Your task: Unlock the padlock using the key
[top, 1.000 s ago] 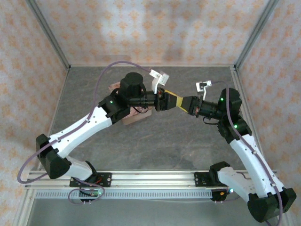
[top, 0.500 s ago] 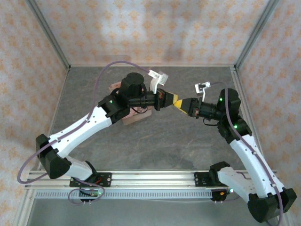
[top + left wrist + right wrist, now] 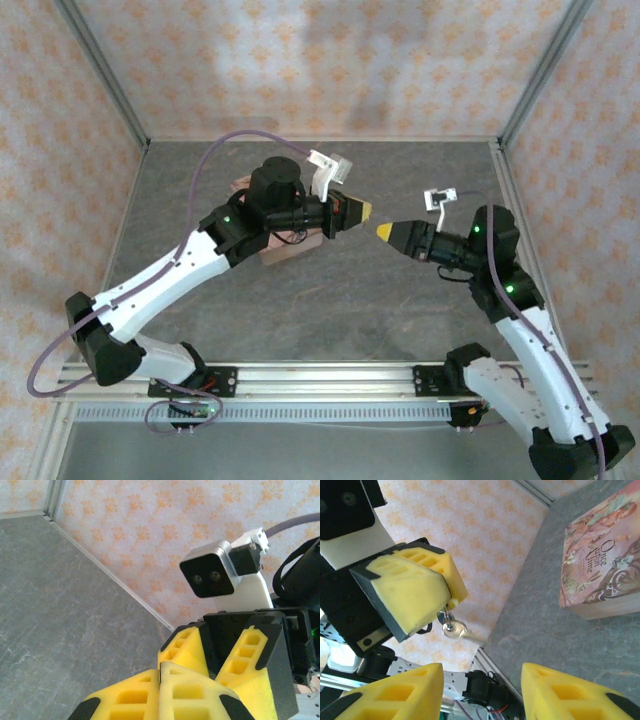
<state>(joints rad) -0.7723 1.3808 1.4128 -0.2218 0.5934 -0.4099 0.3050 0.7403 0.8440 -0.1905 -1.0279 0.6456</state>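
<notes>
- The left arm (image 3: pixel 170 270) rises from its base at the near left and reaches inward, with its forearm level and pointing to the right.
- The left gripper (image 3: pixel 362 211) has its yellow pads pressed tight together, and from its own wrist view the fingers (image 3: pixel 135 700) meet along one seam.
- The right arm (image 3: pixel 530 330) climbs from the near right, bends at the elbow and points its wrist leftward.
- The right gripper (image 3: pixel 383 231) faces the left one tip to tip, close but not touching, and sits a little nearer the bases.
- Its jaws stand apart, with a clear gap between the two yellow fingers (image 3: pixel 395 690) in its wrist view.
</notes>
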